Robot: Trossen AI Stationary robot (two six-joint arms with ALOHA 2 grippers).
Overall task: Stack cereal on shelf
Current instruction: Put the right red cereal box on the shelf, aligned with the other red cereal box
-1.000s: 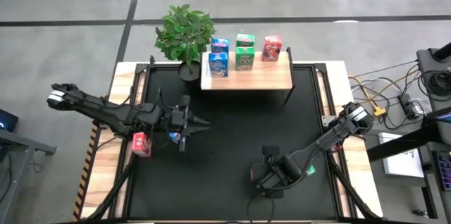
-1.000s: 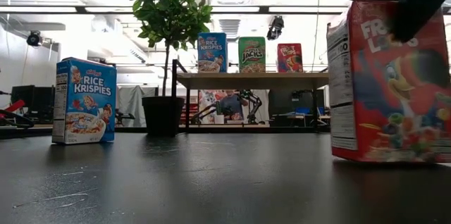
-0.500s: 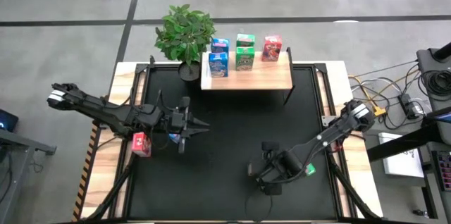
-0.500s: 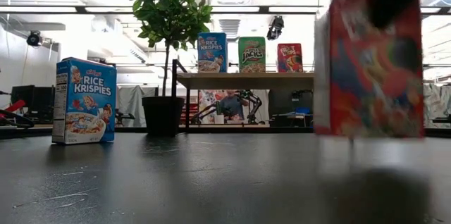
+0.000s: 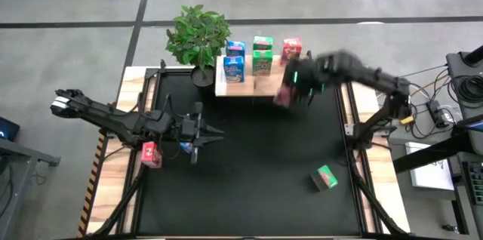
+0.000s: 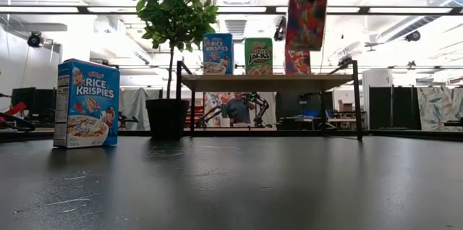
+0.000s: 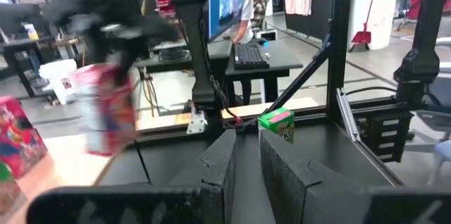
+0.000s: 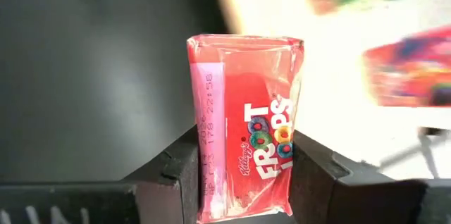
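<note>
A small light wooden plank shelf (image 5: pixel 298 81) on thin dark legs stands at the far edge of the desk (image 5: pixel 249 187), centred. A leafy green potted plant (image 5: pixel 198 38) sits just beside the shelf's left end. Five small cardboard cereal boxes stand on the shelf: two blue (image 5: pixel 233 69) at the left, one behind the other, two green (image 5: pixel 262 62) in the middle, one red (image 5: pixel 291 47) at the right. The right gripper (image 5: pixel 294 81) hangs over the shelf's right front part, jaws clamped on another red cereal box (image 8: pixel 246 164). A green box (image 5: pixel 326 178) lies on the desk's near right. At mid-left, the left gripper (image 5: pixel 207 132) hovers low, with a red box (image 5: pixel 152 154) and a blue box (image 5: pixel 186 147) close by.
</note>
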